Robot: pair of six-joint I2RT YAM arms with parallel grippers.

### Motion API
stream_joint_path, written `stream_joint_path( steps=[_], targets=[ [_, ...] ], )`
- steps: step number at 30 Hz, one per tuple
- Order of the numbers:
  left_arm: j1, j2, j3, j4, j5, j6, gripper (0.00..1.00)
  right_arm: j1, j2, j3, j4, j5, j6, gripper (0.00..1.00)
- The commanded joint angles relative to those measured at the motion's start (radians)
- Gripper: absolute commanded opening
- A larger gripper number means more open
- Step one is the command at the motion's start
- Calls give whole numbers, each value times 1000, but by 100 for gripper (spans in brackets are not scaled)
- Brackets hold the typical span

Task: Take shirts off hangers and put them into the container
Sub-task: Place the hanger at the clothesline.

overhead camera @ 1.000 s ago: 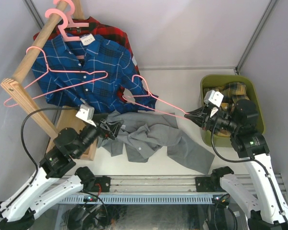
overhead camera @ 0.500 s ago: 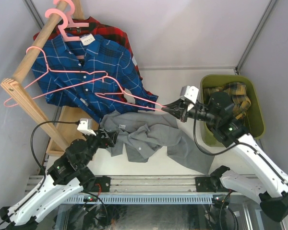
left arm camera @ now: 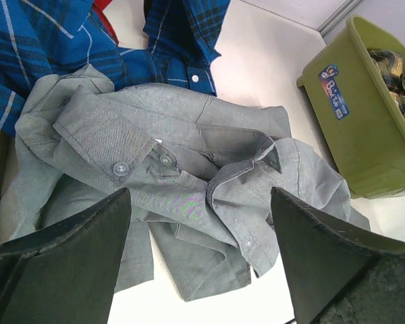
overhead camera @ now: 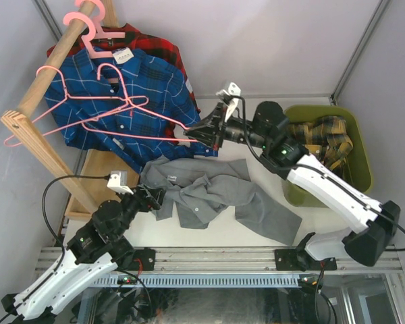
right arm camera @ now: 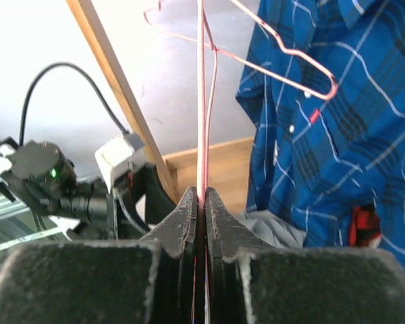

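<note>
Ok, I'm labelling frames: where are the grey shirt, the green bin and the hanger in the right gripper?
grey shirt [overhead camera: 202,192], top view, crumpled middle.
green bin [left arm camera: 371,142], left wrist view, side wall.
pink hanger [right arm camera: 200,101], right wrist view, straight wire section.

a thick wooden rail [right arm camera: 118,88] slants up and away to the left of the right jaws. a flat wooden base board [right arm camera: 226,169] lies just beyond their tips. the white table [left arm camera: 270,61] spreads beneath and beyond the left jaws.
</note>
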Motion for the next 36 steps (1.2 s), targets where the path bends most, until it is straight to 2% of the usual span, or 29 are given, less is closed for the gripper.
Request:
stream_joint_path(
  steps=[1, 7, 18, 24, 30, 33, 36],
  targets=[
    [3, -9, -15, 14, 4, -19, 87, 56, 101, 157, 88, 27, 53, 0],
    [3, 7, -10, 15, 11, -16, 88, 108, 263, 369, 63, 22, 62, 0],
    [3, 10, -15, 9, 17, -14, 89, 198, 475, 681, -130, -23, 7, 0],
    [3, 17, -12, 6, 20, -11, 89, 199, 456, 671, -150, 26, -20, 0],
    [3, 19, -10, 7, 15, -11, 89, 184, 446, 673, -135, -60, 6, 0],
    [3, 22, -6, 6, 14, -10, 89, 202, 387, 630, -177, 20, -39, 0],
    [3, 25, -8, 5, 14, -10, 89, 200, 304, 515, -103, 111, -66, 0]
  ],
)
